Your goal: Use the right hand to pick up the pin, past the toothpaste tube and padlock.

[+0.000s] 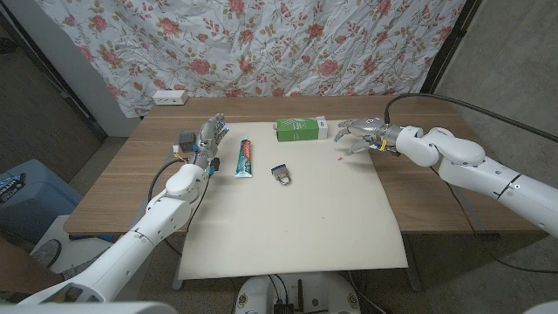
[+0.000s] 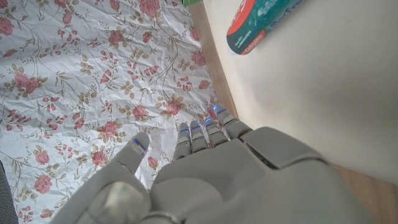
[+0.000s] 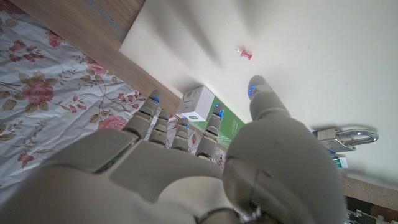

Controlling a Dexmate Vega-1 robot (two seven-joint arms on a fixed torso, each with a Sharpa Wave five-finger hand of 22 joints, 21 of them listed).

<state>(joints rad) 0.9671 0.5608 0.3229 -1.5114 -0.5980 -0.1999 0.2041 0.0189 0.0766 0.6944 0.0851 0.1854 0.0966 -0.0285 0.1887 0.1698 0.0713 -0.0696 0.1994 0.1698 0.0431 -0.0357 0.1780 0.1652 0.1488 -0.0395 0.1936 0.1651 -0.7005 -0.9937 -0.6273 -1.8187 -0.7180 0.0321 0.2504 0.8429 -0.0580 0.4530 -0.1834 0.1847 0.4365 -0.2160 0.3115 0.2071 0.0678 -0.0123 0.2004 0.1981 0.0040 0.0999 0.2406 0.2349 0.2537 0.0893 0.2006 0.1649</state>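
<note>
Head view shows the right hand (image 1: pixel 362 135) reaching, fingers (image 3: pixel 260 93) wide and empty — next, pinch the pin (image 3: pixel 244 53).

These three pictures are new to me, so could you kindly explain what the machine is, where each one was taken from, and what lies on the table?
It is a two-armed robot standing at a wooden table, steered by a person. The wide picture comes from a camera on its head; the other two come from cameras on each wrist, looking along the palm of that hand.

On the cream mat lie a toothpaste tube, a padlock, a green and white box and a small pink pin.

The right hand hovers over the pin, fingers apart, holding nothing. The left hand waits beside the tube, also holding nothing.
</note>
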